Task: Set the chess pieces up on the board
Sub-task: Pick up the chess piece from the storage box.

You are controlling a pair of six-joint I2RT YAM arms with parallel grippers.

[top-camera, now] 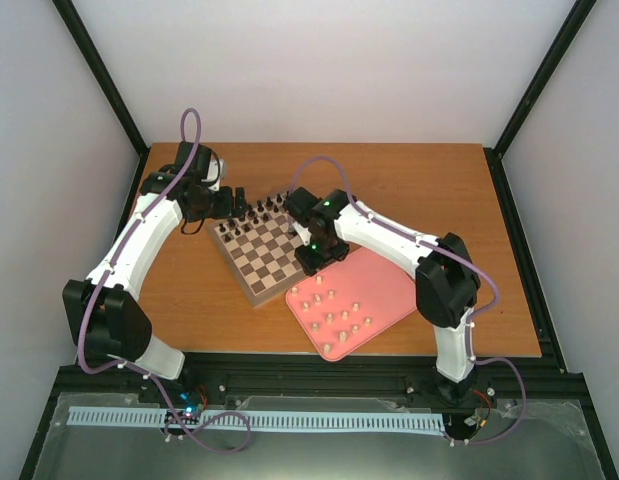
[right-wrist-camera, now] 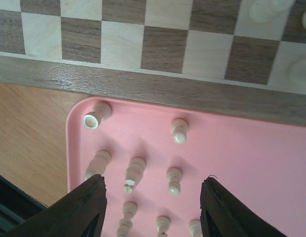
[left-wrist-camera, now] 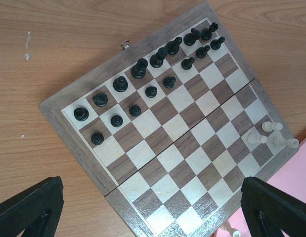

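The board (top-camera: 264, 262) lies at the table's middle, and it also shows in the left wrist view (left-wrist-camera: 182, 143). Three cream chess pieces (left-wrist-camera: 255, 138) stand at its corner nearest the pink tray. Several more cream pieces (top-camera: 334, 315) stand and lie on the tray; in the right wrist view (right-wrist-camera: 173, 178) they are between and ahead of my fingers. My right gripper (right-wrist-camera: 153, 210) is open and empty just above the tray, by the board's edge (right-wrist-camera: 157, 86). My left gripper (left-wrist-camera: 153, 212) is open and empty above the board; in the top view (top-camera: 227, 205) it hangs by the far left corner.
Black pieces (left-wrist-camera: 139, 69) fill the board's two far rows, also seen in the top view (top-camera: 251, 212). The pink tray (top-camera: 384, 280) lies against the board's right side, its rim close in the right wrist view (right-wrist-camera: 73, 148). Black frame posts stand at the table's sides.
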